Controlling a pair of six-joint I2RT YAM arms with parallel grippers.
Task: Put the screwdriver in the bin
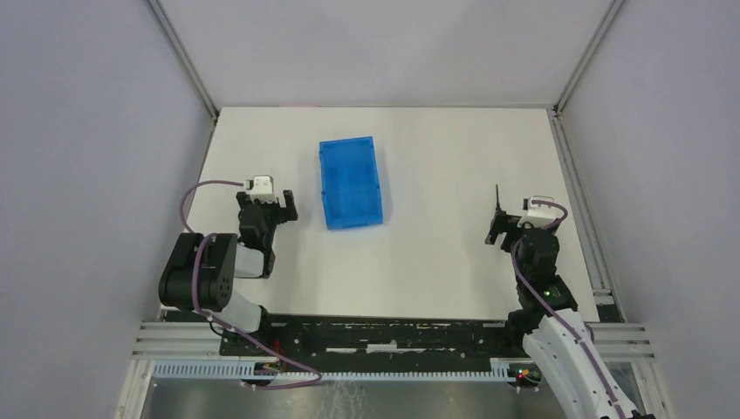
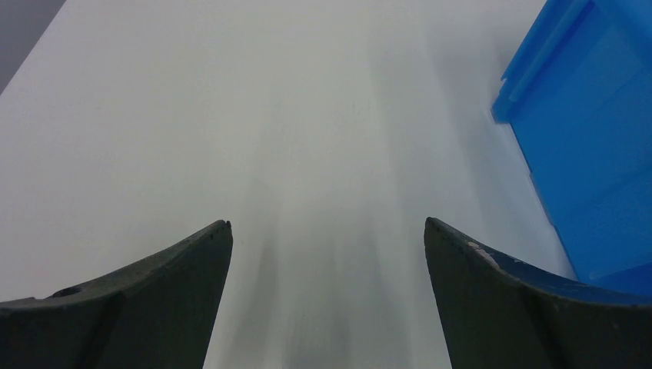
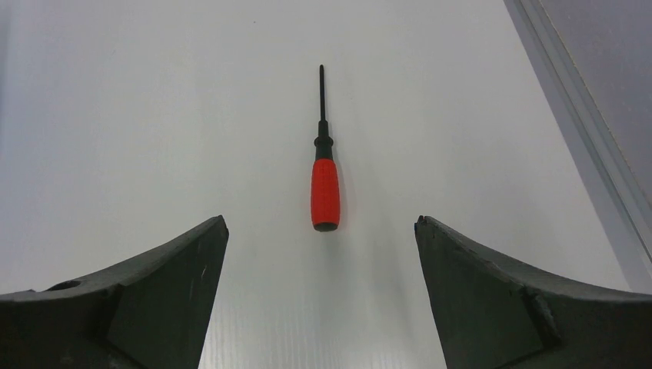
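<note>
The red-handled screwdriver point(image 3: 324, 181) is lying flat on the right side of the white table point(image 1: 436, 262), well apart from the blue bin point(image 1: 347, 144), its thin black shaft pointing away from the arms. The right gripper point(image 3: 321, 219) is hovering over it with fingers spread wide, the handle showing between them. The left gripper point(image 2: 327, 231) is hanging wide open just beside the bin, holding nothing.

The white table point(image 1: 436, 262) is carrying two things. The blue bin point(image 1: 351, 183) is sitting left of the middle, its long sides running away from the near edge. The screwdriver point(image 3: 325, 184) is lying flat on the right, well apart from the bin, its shaft pointing toward the far edge.
</note>
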